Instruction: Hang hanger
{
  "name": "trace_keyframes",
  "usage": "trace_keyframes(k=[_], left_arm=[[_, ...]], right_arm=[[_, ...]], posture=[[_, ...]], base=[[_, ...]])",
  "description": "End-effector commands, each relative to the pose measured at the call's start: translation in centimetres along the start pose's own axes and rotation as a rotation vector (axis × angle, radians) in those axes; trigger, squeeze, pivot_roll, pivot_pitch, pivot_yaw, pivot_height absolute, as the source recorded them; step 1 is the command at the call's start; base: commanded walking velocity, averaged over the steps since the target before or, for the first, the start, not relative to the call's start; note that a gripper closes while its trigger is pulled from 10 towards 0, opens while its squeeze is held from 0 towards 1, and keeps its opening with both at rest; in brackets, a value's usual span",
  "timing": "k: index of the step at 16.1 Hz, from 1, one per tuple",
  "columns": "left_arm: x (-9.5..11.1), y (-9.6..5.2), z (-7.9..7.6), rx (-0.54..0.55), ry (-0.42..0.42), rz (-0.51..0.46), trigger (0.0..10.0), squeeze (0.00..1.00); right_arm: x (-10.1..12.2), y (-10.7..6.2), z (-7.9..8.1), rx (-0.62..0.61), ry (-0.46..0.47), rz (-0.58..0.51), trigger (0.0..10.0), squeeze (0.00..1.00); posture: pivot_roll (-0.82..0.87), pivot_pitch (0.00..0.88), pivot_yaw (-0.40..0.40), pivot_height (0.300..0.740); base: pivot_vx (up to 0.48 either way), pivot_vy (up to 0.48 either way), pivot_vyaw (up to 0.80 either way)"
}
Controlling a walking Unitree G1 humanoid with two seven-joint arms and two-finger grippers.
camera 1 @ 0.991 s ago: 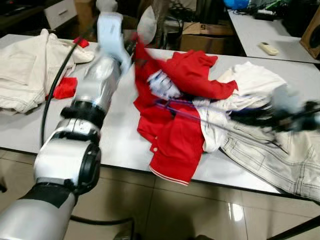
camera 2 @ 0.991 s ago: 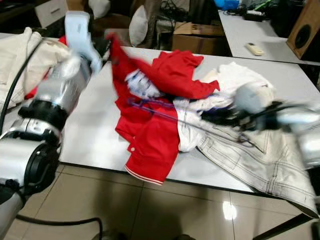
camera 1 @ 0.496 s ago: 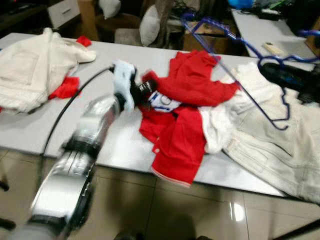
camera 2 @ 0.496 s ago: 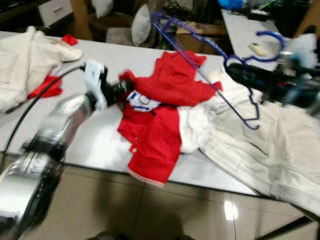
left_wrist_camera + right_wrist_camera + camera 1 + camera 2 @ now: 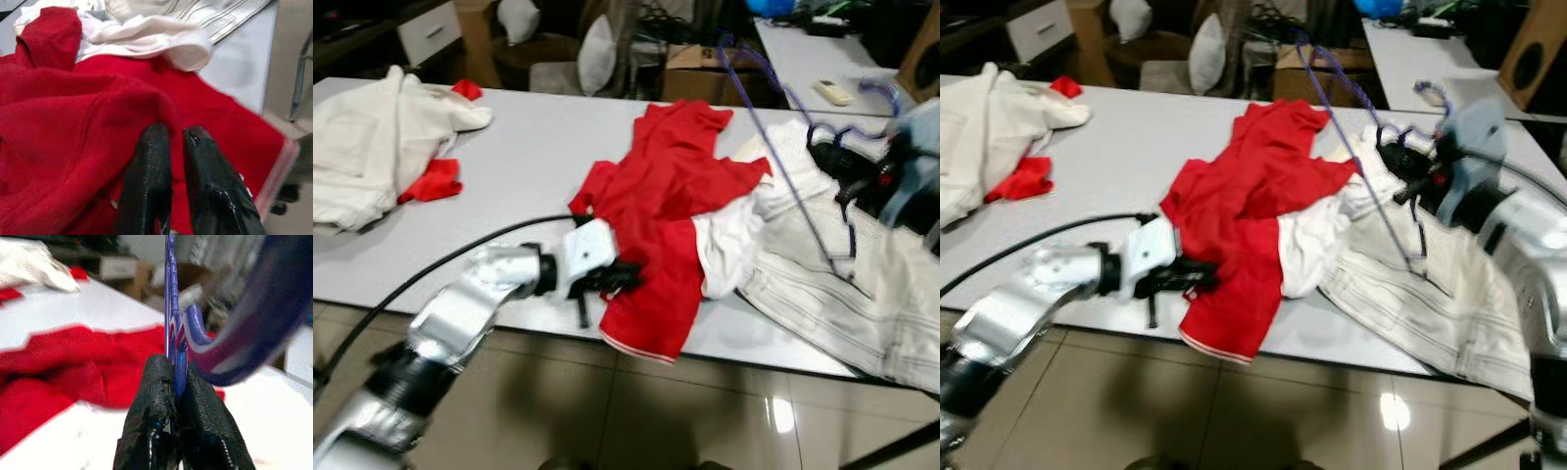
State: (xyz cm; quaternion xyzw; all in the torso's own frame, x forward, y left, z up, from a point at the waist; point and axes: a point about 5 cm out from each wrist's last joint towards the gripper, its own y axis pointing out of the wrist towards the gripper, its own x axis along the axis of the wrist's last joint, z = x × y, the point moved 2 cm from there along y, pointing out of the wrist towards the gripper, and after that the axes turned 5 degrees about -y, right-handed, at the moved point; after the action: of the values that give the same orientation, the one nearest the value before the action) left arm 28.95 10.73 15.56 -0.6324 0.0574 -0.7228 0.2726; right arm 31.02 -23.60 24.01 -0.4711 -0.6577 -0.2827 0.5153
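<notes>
A blue wire hanger point(image 5: 783, 162) stands tilted above the heap of clothes, its hook point(image 5: 881, 90) toward the right. My right gripper point(image 5: 842, 166) is shut on it near the neck; in the right wrist view the black fingers point(image 5: 156, 396) pinch the blue wire point(image 5: 254, 328). A red shirt point(image 5: 671, 196) lies spread across the middle of the white table point(image 5: 529, 147). My left gripper point(image 5: 617, 279) sits low at the table's front edge against the shirt's lower part, its fingers point(image 5: 154, 147) close together over red cloth with nothing between them.
Cream jeans point(image 5: 842, 294) and a white garment point(image 5: 734, 235) lie at the right under the hanger. More cream clothes point(image 5: 362, 137) and a small red cloth point(image 5: 431, 181) lie at the left. A black cable point(image 5: 431, 264) trails along my left arm. Boxes point(image 5: 700, 73) and another table stand behind.
The left gripper drew the red shirt's upper edge down toward the table's front edge. The right gripper lifted the hanger out of the clothes and holds it over the jeans.
</notes>
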Motion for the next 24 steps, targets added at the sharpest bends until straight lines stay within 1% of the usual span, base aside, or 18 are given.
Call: trace_keyframes(k=[1,2,3,4,5,7,8,9,10,11,12,13,14,15,16,17,19,24], left_arm=[[1.6,-1.3,0.2,0.014,0.000,-0.042,10.0,1.00],[1.9,-1.8,0.1,0.017,-0.018,-0.060,10.0,1.00],[3.3,-3.5,0.4,0.050,-0.096,-0.176,10.0,1.00],[4.0,-4.2,0.8,0.083,-0.120,-0.229,10.0,1.00],[5.0,-5.6,1.4,0.136,-0.152,-0.299,10.0,1.00],[6.0,-7.3,2.0,0.198,-0.150,-0.338,10.0,1.00],[7.1,-8.1,2.6,0.265,-0.176,-0.409,10.0,1.00],[7.9,-8.6,3.2,0.351,-0.229,-0.525,10.0,0.87],[8.0,-8.5,3.4,0.387,-0.230,-0.559,10.0,0.80],[7.1,-8.1,4.0,0.503,-0.277,-0.546,10.0,0.23],[5.5,-7.3,4.4,0.612,-0.340,-0.476,10.0,0.18],[4.3,-6.6,4.4,0.666,-0.347,-0.399,10.0,0.17],[3.8,-6.1,4.2,0.713,-0.345,-0.388,10.0,0.17],[3.6,-6.0,4.1,0.738,-0.363,-0.402,10.0,0.18],[2.3,-5.8,3.5,0.789,-0.419,-0.417,10.0,0.18],[1.6,-5.7,2.9,0.789,-0.430,-0.399,10.0,0.18],[1.4,-5.2,2.4,0.801,-0.432,-0.376,10.0,0.18],[1.2,-4.4,2.2,0.826,-0.419,-0.352,10.0,0.18]], right_arm=[[0.3,-0.4,-0.3,-0.061,-0.013,0.022,10.0,0.00],[0.3,-0.5,-0.5,-0.079,-0.007,0.018,10.0,0.00],[0.9,-0.7,-0.5,-0.105,0.022,-0.018,10.0,0.00],[1.1,-0.8,-0.4,-0.112,0.041,-0.029,10.0,0.00],[1.5,-0.9,0.0,-0.135,0.055,-0.040,10.0,0.00],[2.0,-1.1,0.7,-0.170,0.070,-0.049,10.0,0.00],[2.3,-1.1,1.4,-0.179,0.083,-0.063,10.0,0.00],[2.8,-1.0,1.9,-0.218,0.135,-0.125,10.0,0.00],[2.9,-0.9,2.1,-0.233,0.145,-0.143,10.0,0.00],[2.8,-0.7,2.9,-0.264,0.143,-0.152,10.0,0.00],[2.4,-0.6,4.0,-0.287,0.142,-0.146,10.0,0.00],[2.4,-0.6,5.6,-0.277,0.165,-0.193,10.0,0.00],[2.1,-0.9,7.1,-0.265,0.207,-0.206,10.0,0.00],[2.0,-0.9,7.9,-0.249,0.227,-0.211,10.0,0.00],[2.3,-0.9,8.9,-0.250,0.254,-0.227,10.0,0.00],[2.3,-0.8,8.9,-0.263,0.240,-0.226,10.0,0.00],[2.1,-0.6,9.3,-0.250,0.176,-0.206,10.0,0.00],[1.7,-0.2,9.1,-0.279,0.215,-0.205,10.0,0.00]], posture=[[-0.11,0.000,0.051,0.740],[-0.11,0.000,0.051,0.740],[-0.12,0.000,0.060,0.740],[-0.12,0.000,0.060,0.740],[-0.11,0.000,0.060,0.740],[-0.11,0.000,0.059,0.740],[-0.11,0.000,0.059,0.740],[-0.11,0.000,0.065,0.740],[-0.11,0.000,0.066,0.740],[-0.10,0.000,0.064,0.740],[-0.10,0.000,0.061,0.740],[-0.10,0.000,0.060,0.740],[-0.10,0.000,0.058,0.740],[-0.10,0.000,0.058,0.740],[-0.11,0.000,0.055,0.740],[-0.11,0.000,0.054,0.740],[-0.11,0.000,0.046,0.740],[-0.10,0.000,0.030,0.740]], base=[[0.000,0.000,0.00],[0.000,0.000,0.00],[0.000,0.000,0.00],[0.000,0.000,0.00],[0.000,0.000,0.00],[0.000,0.000,0.00],[0.000,0.000,0.00],[0.000,0.000,0.00],[0.000,0.000,0.00],[0.000,0.000,0.00],[0.000,0.000,0.00],[0.000,0.000,0.00],[0.000,0.000,0.00],[0.000,0.240,0.00],[0.000,0.000,0.00],[0.000,0.000,0.00],[0.000,0.120,0.00],[0.000,0.000,0.00]])
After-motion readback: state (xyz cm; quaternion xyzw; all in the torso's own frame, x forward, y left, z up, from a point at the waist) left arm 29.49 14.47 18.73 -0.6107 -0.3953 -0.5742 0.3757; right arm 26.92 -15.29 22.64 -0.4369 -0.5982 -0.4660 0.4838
